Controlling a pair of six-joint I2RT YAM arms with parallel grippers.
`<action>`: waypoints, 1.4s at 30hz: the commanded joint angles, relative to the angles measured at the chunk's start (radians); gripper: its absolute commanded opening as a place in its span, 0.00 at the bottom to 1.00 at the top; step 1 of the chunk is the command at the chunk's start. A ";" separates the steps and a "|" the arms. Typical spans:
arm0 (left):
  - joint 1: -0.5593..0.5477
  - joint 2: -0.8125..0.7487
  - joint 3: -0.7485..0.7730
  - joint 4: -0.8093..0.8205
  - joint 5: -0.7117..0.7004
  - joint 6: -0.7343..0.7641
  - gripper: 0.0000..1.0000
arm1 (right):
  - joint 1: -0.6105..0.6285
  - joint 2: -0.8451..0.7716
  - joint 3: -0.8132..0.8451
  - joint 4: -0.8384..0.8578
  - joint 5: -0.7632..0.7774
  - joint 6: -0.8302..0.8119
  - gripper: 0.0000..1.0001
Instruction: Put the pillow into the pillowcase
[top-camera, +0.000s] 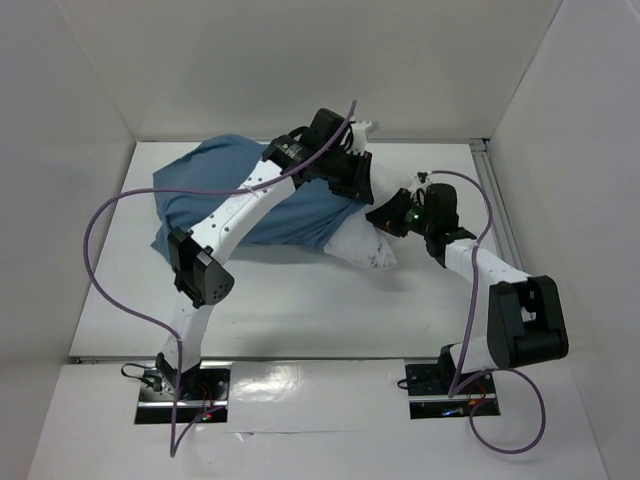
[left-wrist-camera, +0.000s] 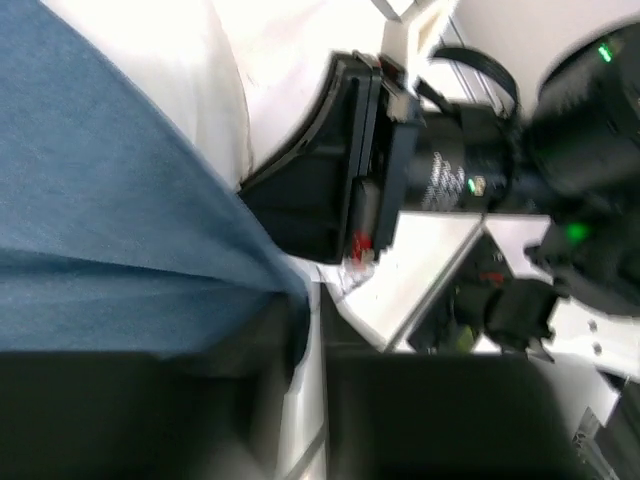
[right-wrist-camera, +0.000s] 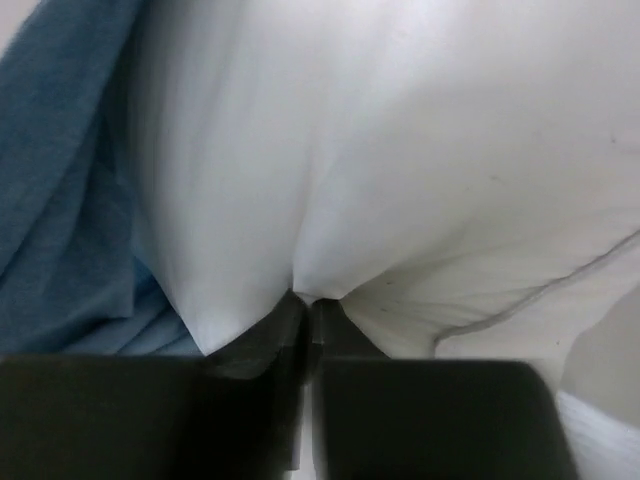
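top view: pillowcase (top-camera: 250, 205) lies across the far side of the table (top-camera: 300, 310) and covers most of the pillow (top-camera: 362, 248); the pillow's white end sticks out on the right.
left wrist view: left gripper (left-wrist-camera: 305, 335) jaws slightly apart at the pillowcase edge.
right wrist view: right gripper (right-wrist-camera: 308, 325) jaws pinching a fold of the pillow.

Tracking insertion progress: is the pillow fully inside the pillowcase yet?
No: in the top view a white end of the pillow sticks out past the right edge of the blue pillowcase.
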 joint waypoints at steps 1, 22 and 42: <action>-0.019 -0.115 -0.042 0.047 0.142 0.034 0.36 | 0.062 -0.046 0.003 -0.067 -0.107 -0.044 0.45; -0.170 -0.864 -1.309 0.457 -0.665 -0.262 0.89 | -0.019 -0.411 0.077 -0.770 0.283 -0.341 1.00; -0.060 -0.465 -1.442 0.981 -0.594 -0.242 0.66 | -0.019 -0.340 0.048 -0.761 0.207 -0.407 1.00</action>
